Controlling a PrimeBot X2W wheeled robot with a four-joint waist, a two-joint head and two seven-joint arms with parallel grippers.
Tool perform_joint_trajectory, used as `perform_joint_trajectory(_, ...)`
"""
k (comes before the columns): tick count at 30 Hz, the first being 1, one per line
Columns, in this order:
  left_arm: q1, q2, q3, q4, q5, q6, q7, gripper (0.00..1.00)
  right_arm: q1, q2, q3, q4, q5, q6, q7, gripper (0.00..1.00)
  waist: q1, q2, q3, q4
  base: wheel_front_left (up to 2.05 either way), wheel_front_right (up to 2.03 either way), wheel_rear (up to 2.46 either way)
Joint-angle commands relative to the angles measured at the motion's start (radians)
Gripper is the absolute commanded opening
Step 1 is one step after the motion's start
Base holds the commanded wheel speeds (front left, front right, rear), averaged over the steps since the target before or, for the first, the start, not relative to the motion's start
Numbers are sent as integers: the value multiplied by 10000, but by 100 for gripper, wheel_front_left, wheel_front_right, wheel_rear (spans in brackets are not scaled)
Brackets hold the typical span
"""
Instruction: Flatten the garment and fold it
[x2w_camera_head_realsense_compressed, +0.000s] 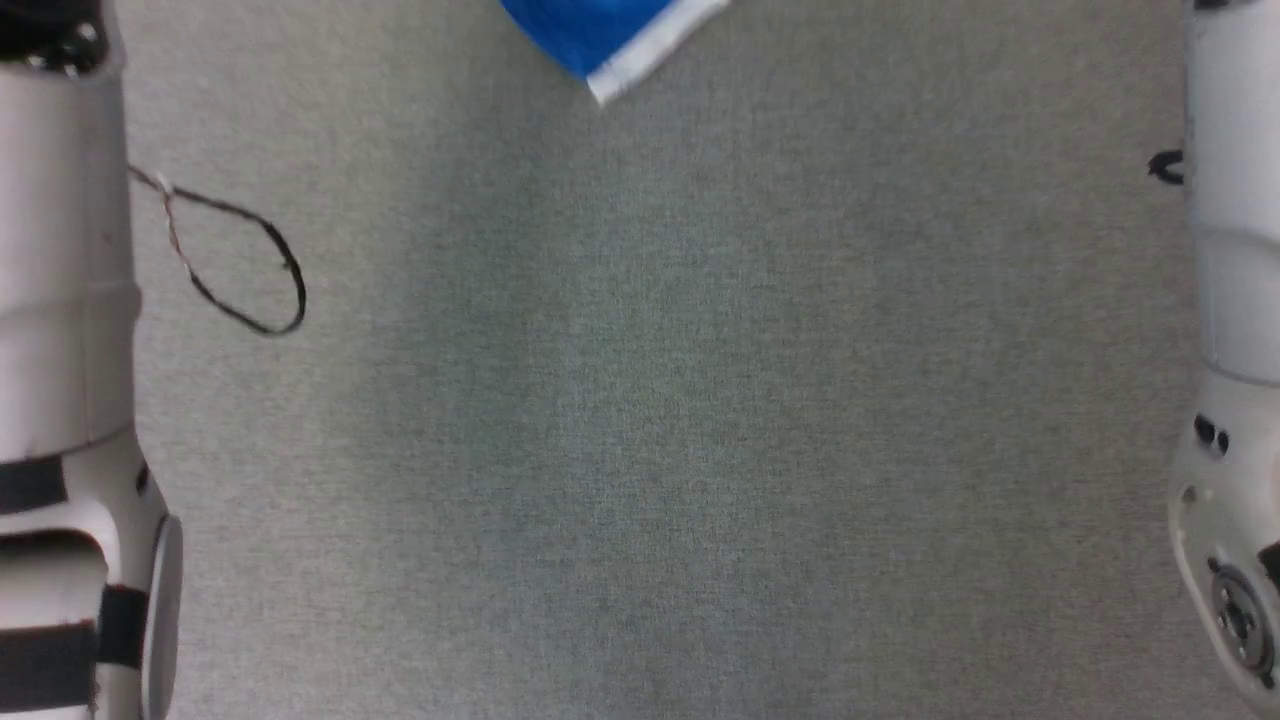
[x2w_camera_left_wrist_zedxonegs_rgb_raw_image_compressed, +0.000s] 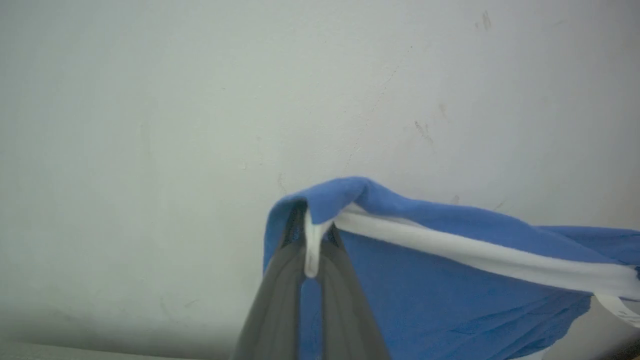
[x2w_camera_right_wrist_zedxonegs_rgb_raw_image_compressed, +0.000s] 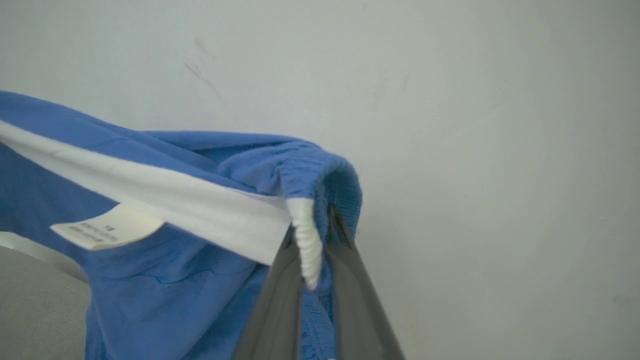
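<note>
Under the robot you see a grey carpet (x2w_camera_head_realsense_compressed: 640, 420), and behind both claws there is a pale wall (x2w_camera_left_wrist_zedxonegs_rgb_raw_image_compressed: 150, 100) with some small marks. The left gripper (x2w_camera_left_wrist_zedxonegs_rgb_raw_image_compressed: 312, 227) is closed tight on the garment (x2w_camera_left_wrist_zedxonegs_rgb_raw_image_compressed: 440, 300): its two dark fingers pinch a fold of blue cloth at the end of the white stripe (x2w_camera_left_wrist_zedxonegs_rgb_raw_image_compressed: 475, 255). The right gripper (x2w_camera_right_wrist_zedxonegs_rgb_raw_image_compressed: 310, 227) is closed on the garment too (a thick gathered edge sits between its fingers), and a small white tag (x2w_camera_right_wrist_zedxonegs_rgb_raw_image_compressed: 107, 227) hangs just below the stripe there. The cloth spans from one claw to the other, lifted in front of the wall. In the head view one blue corner with a white hem shows at the top, over the carpet; you cannot tell if it touches. A thin black cable (x2w_camera_head_realsense_compressed: 240, 265) loops beside the left forearm (x2w_camera_head_realsense_compressed: 60, 300).
</note>
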Motion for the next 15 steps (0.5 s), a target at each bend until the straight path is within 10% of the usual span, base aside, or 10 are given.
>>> perform_joint_trajectory(1,-303,27,130,185,87,-68,-374,0,-320,-26,-25,295,-177,-11,-348,0,-3,0,1159,44,0,0,0)
perform_joint_trajectory(15,-368,-473,380,719,-460,-1164,-2331,0,-1147,-26,492,1996,-255,-11,-2061,0,-3,0,2161,237,0,0,0)
